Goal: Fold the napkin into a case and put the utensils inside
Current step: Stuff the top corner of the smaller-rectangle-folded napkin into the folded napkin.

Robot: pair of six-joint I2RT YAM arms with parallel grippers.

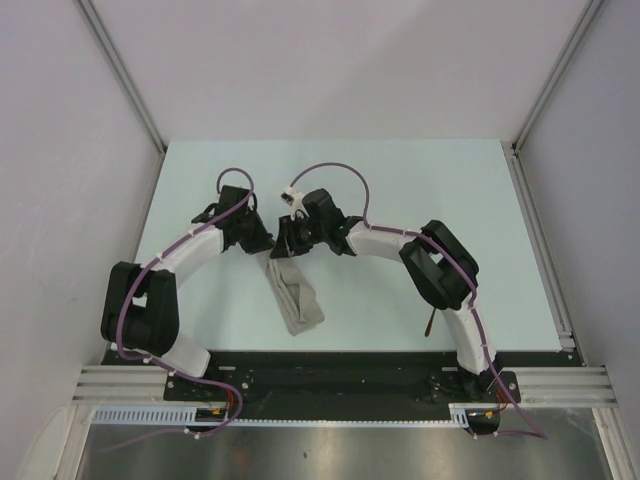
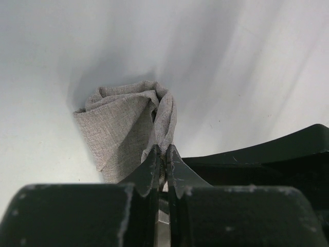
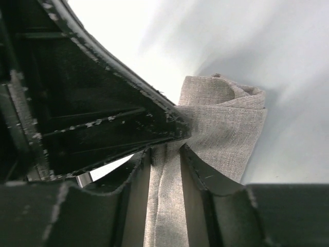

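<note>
The napkin is folded into a narrow grey-beige strip that lies slanted on the table between the arms. Its far end is lifted, and both grippers meet there. My left gripper is shut on a bunched edge of the cloth, its tips pinched tight on it. My right gripper is closing on the same end, with a band of cloth filling the gap between its fingers. A thin copper-orange utensil pokes out beside the right arm's lower link, mostly hidden. The black utensil is out of view.
The pale table is walled in by white panels with metal rails. The left gripper's dark body crowds the right wrist view. A black base plate runs along the near edge.
</note>
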